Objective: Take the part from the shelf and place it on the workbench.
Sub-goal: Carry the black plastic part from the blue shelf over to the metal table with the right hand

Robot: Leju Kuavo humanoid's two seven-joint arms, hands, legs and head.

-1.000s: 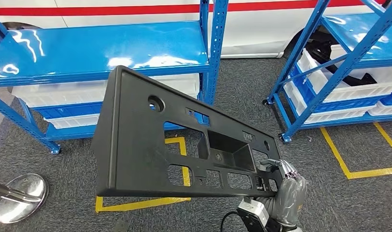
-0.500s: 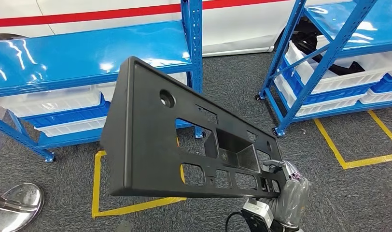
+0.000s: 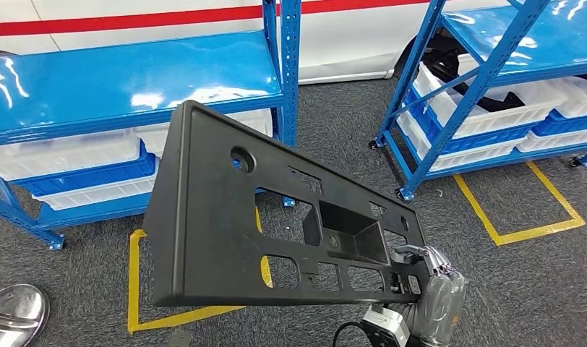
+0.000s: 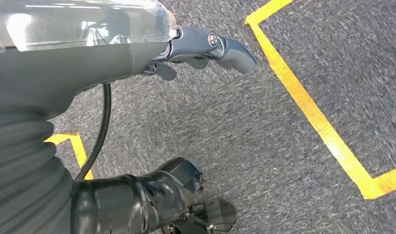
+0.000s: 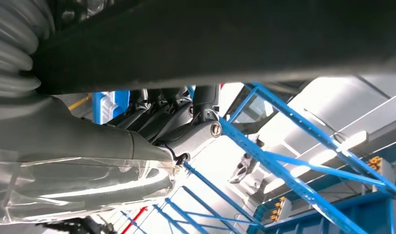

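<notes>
The part is a large flat black plastic panel [image 3: 218, 217] with several cut-outs and a recessed box. It hangs tilted in the air in front of me, above the grey carpet. My right hand [image 3: 435, 289] grips its lower right corner from below. In the right wrist view the panel [image 5: 235, 39] passes as a dark underside over the curled fingers [image 5: 186, 131]. My left hand [image 4: 201, 44] hangs over the carpet with its fingers stretched out and nothing in it.
A blue shelf [image 3: 131, 79] with white bins beneath stands ahead on the left. A second blue rack [image 3: 493, 65] with bins stands at the right. Yellow tape [image 3: 522, 231] marks the carpet. A white vehicle [image 3: 131, 18] is behind. A chrome base [image 3: 12, 311] lies at the lower left.
The whole scene has slid left in the picture, so the camera has turned right. The panel stays in my right hand, in much the same pose.
</notes>
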